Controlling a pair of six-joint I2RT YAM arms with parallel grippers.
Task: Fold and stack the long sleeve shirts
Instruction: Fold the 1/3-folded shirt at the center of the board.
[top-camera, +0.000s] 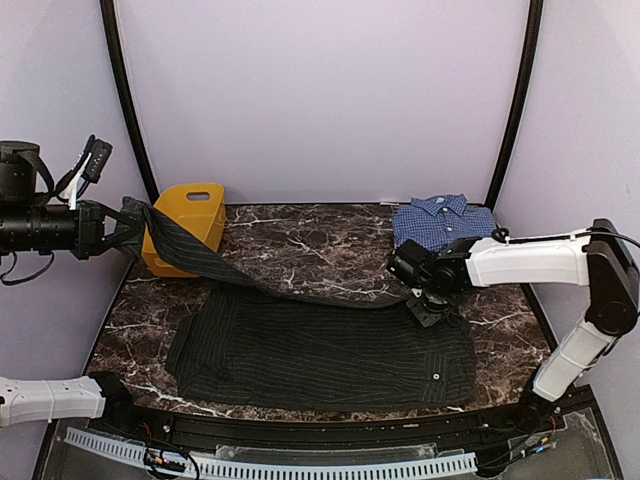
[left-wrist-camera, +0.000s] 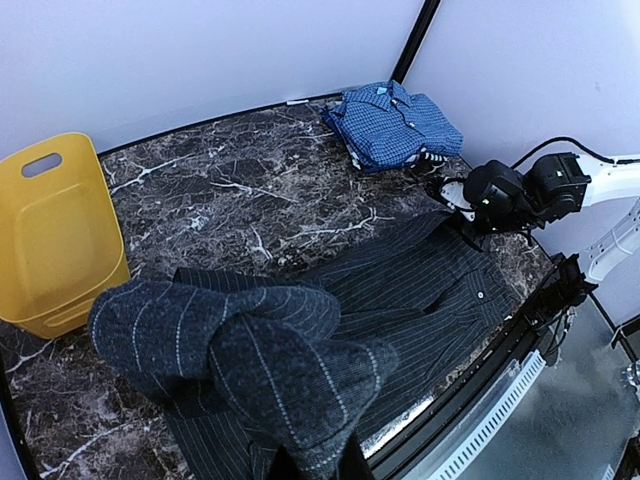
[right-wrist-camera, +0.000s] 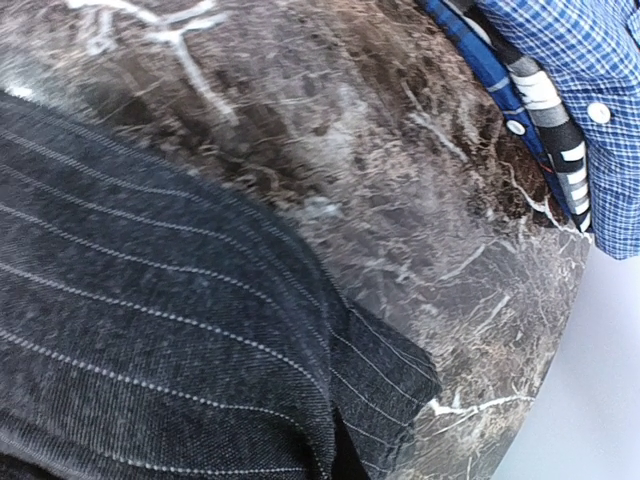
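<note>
**Sleeve Pulled Straight**

The black shirt (top-camera: 320, 355) lies flat on the table (top-camera: 300, 235). My left pincer (top-camera: 112, 228) clamps its sleeve (top-camera: 250, 280), and my right pincer (top-camera: 432, 308) pinches near the shoulder, so it stretches out straight (the blue shirt (top-camera: 442, 220) sits folded, far corner).

This looks like a robot test lab, not a home. Two black and white robot arms, the left arm (top-camera: 45, 228) and the right arm (top-camera: 530, 262), stand at a dark marble-look table (top-camera: 300, 240). Plain pale purple walls (top-camera: 320, 90) and bent black poles (top-camera: 128, 100) close it in, maybe as a small booth. A white toothed cable strip (top-camera: 300, 468) runs along the front.
</note>
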